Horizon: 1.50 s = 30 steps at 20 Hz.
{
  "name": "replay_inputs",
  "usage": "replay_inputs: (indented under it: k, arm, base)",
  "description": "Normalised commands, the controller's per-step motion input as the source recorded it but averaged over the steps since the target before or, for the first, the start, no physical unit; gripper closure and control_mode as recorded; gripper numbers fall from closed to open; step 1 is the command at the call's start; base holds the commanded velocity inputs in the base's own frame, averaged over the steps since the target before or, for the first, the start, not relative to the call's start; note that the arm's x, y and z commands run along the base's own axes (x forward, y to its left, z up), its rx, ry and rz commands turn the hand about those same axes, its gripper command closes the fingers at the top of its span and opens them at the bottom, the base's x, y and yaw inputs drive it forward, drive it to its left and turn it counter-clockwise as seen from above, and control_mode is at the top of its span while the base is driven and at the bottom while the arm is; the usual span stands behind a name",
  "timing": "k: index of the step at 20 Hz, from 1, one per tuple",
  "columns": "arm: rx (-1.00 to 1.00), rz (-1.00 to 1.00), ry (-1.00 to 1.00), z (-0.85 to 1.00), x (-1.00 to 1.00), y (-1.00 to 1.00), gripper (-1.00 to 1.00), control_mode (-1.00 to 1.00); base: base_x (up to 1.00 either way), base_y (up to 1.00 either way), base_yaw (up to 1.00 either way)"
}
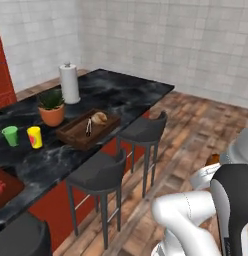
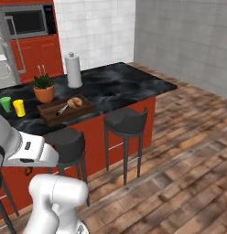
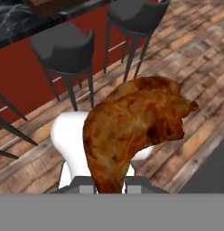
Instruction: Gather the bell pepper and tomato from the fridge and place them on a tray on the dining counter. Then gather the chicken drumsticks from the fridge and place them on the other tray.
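In the hand view my gripper (image 3: 109, 188) is shut on a red-brown chicken drumstick (image 3: 136, 126), which hides the fingertips and hangs over the wooden floor in front of the stools. The black marble dining counter (image 1: 121, 92) carries the dark brown raised-rim tray (image 1: 75, 136) (image 2: 50, 115), and a pale tan drumstick (image 1: 99, 118) (image 2: 75, 102) lies in it. The flat reddish-brown tray (image 1: 10, 186) is cut off at the lower left with something red on it. The bell pepper is out of view. The fridge (image 2: 2, 64) shows as a grey strip at the left edge.
Three dark stools (image 1: 96, 172) (image 1: 143, 131) stand along the counter's near side. On the counter are a paper towel roll (image 1: 70, 82), a potted plant (image 1: 51, 107), a green cup (image 1: 11, 135) and a yellow cup (image 1: 35, 137). Open wooden floor (image 2: 179, 151) lies to the right.
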Motion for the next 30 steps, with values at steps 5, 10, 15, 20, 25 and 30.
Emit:
replay_inputs:
  k: [5, 10, 15, 20, 25, 30]
  arm:
    - [0.00, 0.00, 0.00, 0.00, 0.00, 0.00, 1.00, 1.00]
    - [0.00, 0.00, 0.00, 0.00, 0.00, 0.00, 1.00, 1.00]
    - [0.00, 0.00, 0.00, 0.00, 0.00, 0.00, 1.00, 1.00]
    - [0.00, 0.00, 0.00, 0.00, 0.00, 0.00, 1.00, 1.00]
    - [0.00, 0.00, 0.00, 0.00, 0.00, 0.00, 1.00, 1.00]
    - [0.00, 0.00, 0.00, 0.00, 0.00, 0.00, 1.00, 1.00]
  base:
    - [0.45, -0.55, 0.43]
    - [0.42, -0.42, 0.51]
    - [0.35, -0.44, 0.51]
    - [0.37, -0.49, 0.49]
    - [0.43, -0.53, 0.47]
    - [0.57, -0.59, 0.42]
